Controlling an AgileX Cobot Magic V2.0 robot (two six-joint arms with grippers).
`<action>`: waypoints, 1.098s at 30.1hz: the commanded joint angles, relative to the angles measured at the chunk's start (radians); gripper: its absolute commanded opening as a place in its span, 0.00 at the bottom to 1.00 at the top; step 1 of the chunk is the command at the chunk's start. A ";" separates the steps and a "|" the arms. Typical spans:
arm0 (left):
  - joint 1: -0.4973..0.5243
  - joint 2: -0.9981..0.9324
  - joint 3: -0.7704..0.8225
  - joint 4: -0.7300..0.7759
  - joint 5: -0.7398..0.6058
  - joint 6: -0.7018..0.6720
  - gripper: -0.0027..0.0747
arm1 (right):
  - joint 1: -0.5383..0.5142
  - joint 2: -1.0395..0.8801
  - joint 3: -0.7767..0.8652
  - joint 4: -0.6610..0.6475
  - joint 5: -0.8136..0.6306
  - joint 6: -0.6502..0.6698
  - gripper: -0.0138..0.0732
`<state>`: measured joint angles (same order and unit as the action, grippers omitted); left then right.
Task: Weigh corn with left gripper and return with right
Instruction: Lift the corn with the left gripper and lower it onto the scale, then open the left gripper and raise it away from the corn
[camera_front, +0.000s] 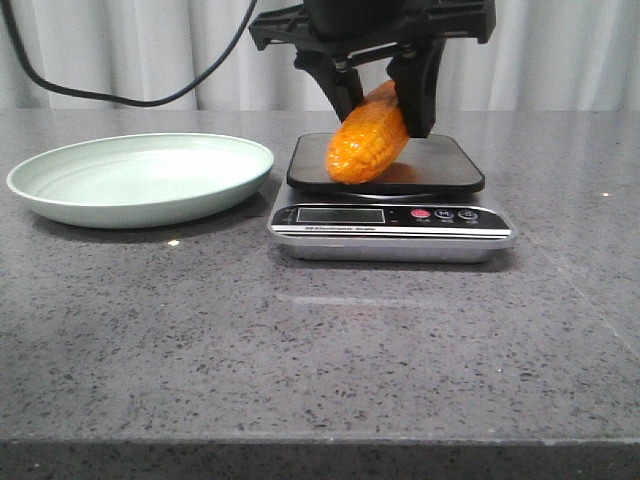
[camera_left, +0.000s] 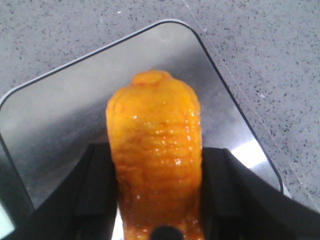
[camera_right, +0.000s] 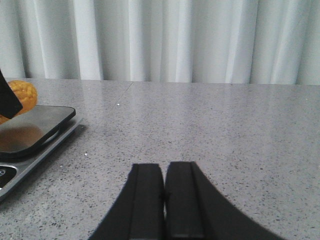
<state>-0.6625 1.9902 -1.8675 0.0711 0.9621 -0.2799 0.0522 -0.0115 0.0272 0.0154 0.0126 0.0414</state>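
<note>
The orange-yellow corn hangs tilted over the black platform of the scale, its lower end at or just above the platform. My left gripper is shut on the corn and reaches down from above. In the left wrist view the corn sits between both black fingers above the shiny platform. My right gripper is shut and empty, low over the table to the right of the scale; it does not show in the front view.
A pale green plate lies empty on the left of the grey speckled table. The scale's display and buttons face the front. White curtains close off the back. A black cable hangs at the upper left.
</note>
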 joint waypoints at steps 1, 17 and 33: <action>-0.007 -0.034 -0.055 0.008 0.006 -0.016 0.56 | -0.003 -0.017 -0.007 0.002 -0.078 -0.008 0.36; -0.007 -0.061 -0.135 0.089 0.025 -0.033 0.75 | -0.003 -0.017 -0.007 0.002 -0.078 -0.008 0.36; -0.014 -0.246 0.038 0.162 -0.006 0.023 0.55 | -0.003 -0.017 -0.007 0.002 -0.078 -0.008 0.36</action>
<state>-0.6710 1.8495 -1.8669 0.2044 1.0240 -0.2588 0.0522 -0.0115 0.0272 0.0154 0.0126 0.0414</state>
